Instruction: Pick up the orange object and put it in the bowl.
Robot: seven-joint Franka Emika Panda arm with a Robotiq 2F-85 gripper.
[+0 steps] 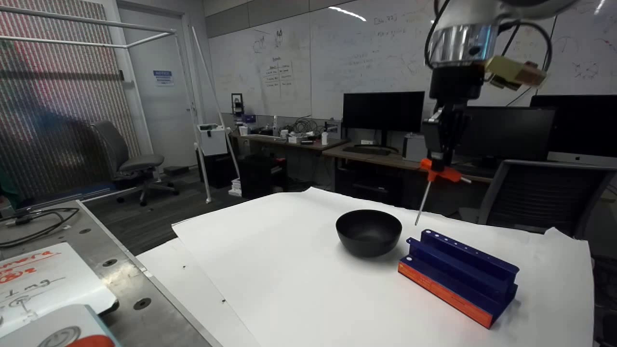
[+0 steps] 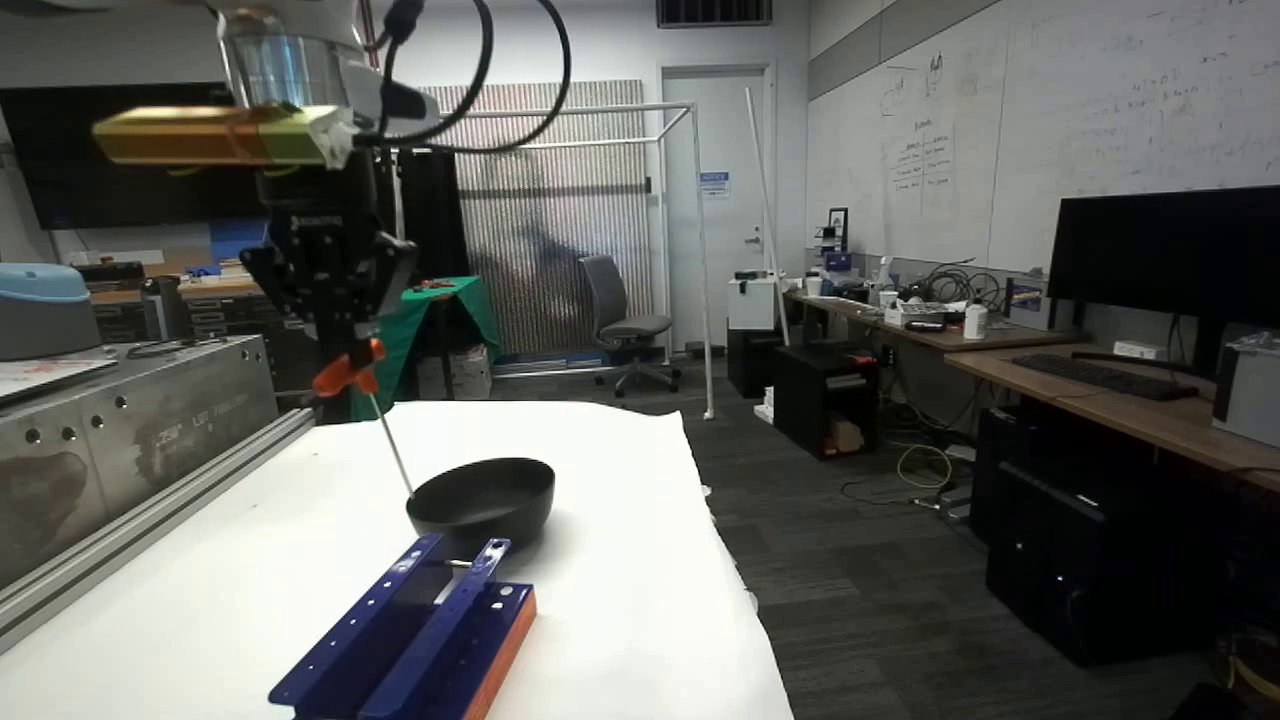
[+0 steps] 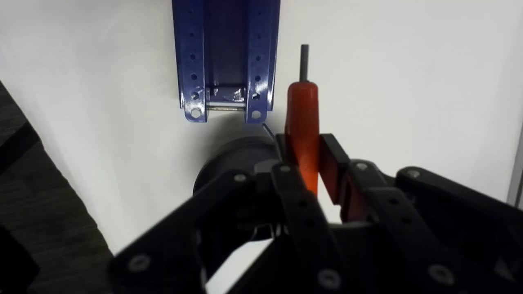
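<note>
Hand [image 3: 305, 149] grips orng tool [image 3: 302, 108] midair, nr blk bowl [image 1: 368, 245].

In an exterior view, a corrugated panel [image 2: 555, 225] stood at eleven o'clock, a grey door [image 2: 728, 225] at one, a scribbled whiteboard [image 2: 1070, 130] at two. Brown-topped desk [image 2: 1150, 417] occupied three o'clock; dark grey floor [image 2: 900, 540] lay at four.

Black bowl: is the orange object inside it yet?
No, in an exterior view the gripper holds the orange object in the air, clear of the black bowl.
</note>
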